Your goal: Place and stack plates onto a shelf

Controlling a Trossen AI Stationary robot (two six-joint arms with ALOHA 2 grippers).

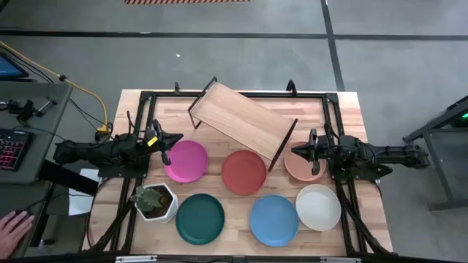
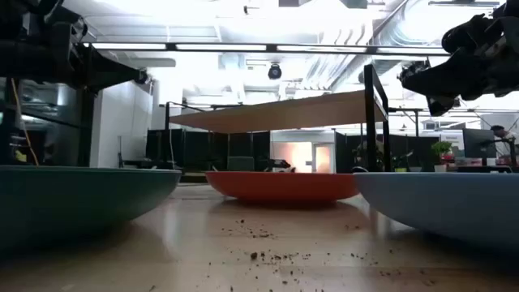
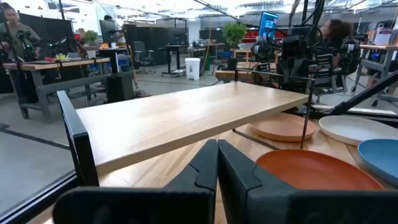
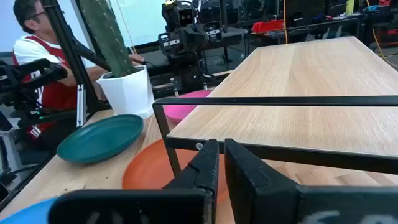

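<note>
The light wood shelf (image 1: 243, 120) stands on its black wire legs at the table's far middle, set at a slant. Six plates lie on the table. In the middle row are the magenta (image 1: 186, 161), the red (image 1: 243, 172) and the peach plate (image 1: 301, 166). In the near row are the dark green (image 1: 199, 218), the blue (image 1: 274, 219) and the white plate (image 1: 318, 207). My left gripper (image 1: 165, 146) is shut and empty, above the magenta plate's left rim. My right gripper (image 1: 308, 149) is shut and empty, above the peach plate.
A white hexagonal pot with a cactus (image 1: 156, 201) stands near the left front, beside the dark green plate. A black frame (image 1: 333, 102) runs round the tabletop. A person's hand (image 1: 11, 228) rests off the table's left, and a person (image 4: 37, 56) shows beyond it.
</note>
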